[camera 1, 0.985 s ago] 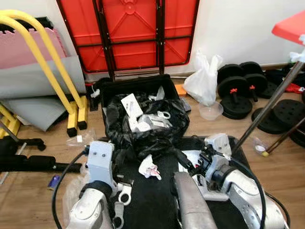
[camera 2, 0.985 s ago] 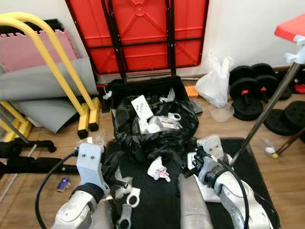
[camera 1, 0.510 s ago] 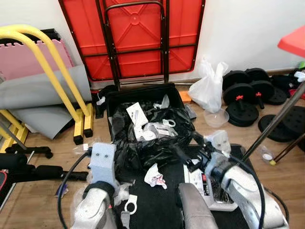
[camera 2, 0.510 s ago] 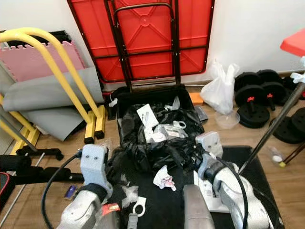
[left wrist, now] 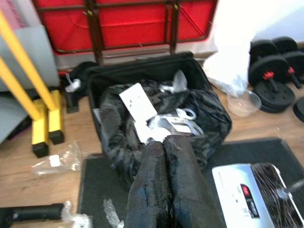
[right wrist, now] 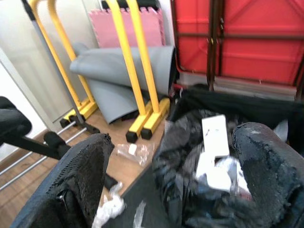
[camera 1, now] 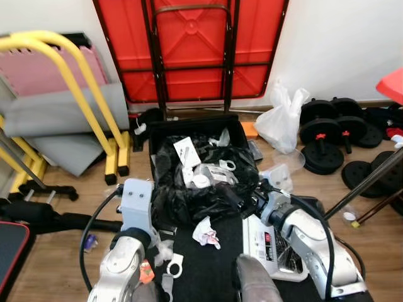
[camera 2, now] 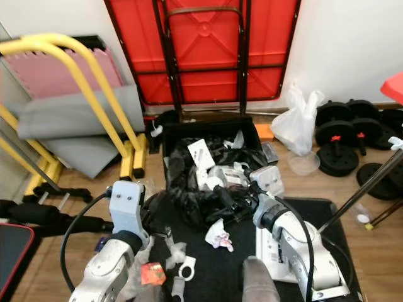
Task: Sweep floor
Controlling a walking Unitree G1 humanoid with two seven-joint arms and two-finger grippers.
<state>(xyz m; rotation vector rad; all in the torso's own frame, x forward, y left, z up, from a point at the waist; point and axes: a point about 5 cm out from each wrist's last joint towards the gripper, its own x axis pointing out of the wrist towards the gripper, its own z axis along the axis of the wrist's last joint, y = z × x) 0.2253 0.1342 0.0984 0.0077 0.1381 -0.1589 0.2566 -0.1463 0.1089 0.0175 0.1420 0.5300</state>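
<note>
The right gripper (right wrist: 171, 190) has its two black fingers spread wide with nothing between them; it reaches toward the front edge of the black bin (camera 1: 189, 126), just over the crumpled black liner (camera 1: 208, 195). The left gripper (left wrist: 166, 190) has its fingers pressed together, holding nothing, and points at the same bin from the near left side.

The bin stands open on the wooden floor (camera 1: 63, 251), its liner bunched and spilling over the near rim. Inside lie a white card (camera 1: 187, 151), white plastic ring-shaped pieces (camera 1: 214, 168) and other pale scraps.

On the black mat (camera 1: 208, 264) in front of the bin lie a crumpled white-and-red wrapper (camera 1: 204, 231), a white ring (camera 1: 173, 270) and a small red scrap (camera 2: 153, 273). A silver flat device (camera 1: 271, 248) sits on the mat under the right arm, partly covered by it. Clear plastic scraps (left wrist: 59, 159) lie on the floor left of the mat.

Behind the bin a red folded table (camera 1: 189, 50) leans on the wall. To the left are yellow bars (camera 1: 69, 82), a grey rolled mat (camera 1: 56, 119) and pink foam tiles (camera 1: 38, 63). To the right are a white plastic bag (camera 1: 283, 119), a clear bowl (camera 2: 304, 162) and black weight plates (camera 1: 327, 135). The object at the bottom centre of the head views is cut off and unclear.
</note>
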